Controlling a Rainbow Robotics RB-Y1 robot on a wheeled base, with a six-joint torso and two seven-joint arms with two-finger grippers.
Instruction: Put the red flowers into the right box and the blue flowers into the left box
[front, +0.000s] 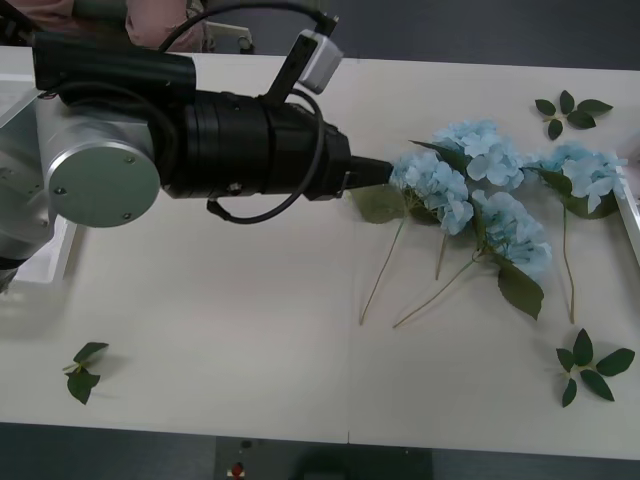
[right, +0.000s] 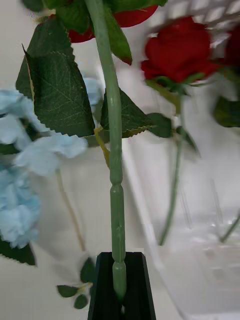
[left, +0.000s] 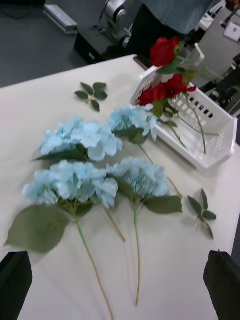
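Several blue flowers (front: 480, 190) (left: 85, 160) (right: 20, 200) lie on the white table, right of centre. My left gripper (front: 385, 175) (left: 120, 285) hovers open high above the table, well above the blue heads, holding nothing. My right gripper (right: 120, 280) is shut on the green stem of a red flower (right: 116, 150) (left: 162, 50), which hangs over the right box (left: 210, 145) (right: 200, 260) (front: 627, 215), a slotted white basket. More red flowers (right: 180, 50) (left: 167, 90) lie inside that basket. The left box (front: 55, 262) shows as a white rim under my left arm.
Loose green leaf sprigs lie at the far right (front: 572, 110) (left: 92, 94), the near right (front: 592, 368) (left: 202, 212) and the near left (front: 82, 370). My left arm spans the table's left half. The near middle of the table is bare.
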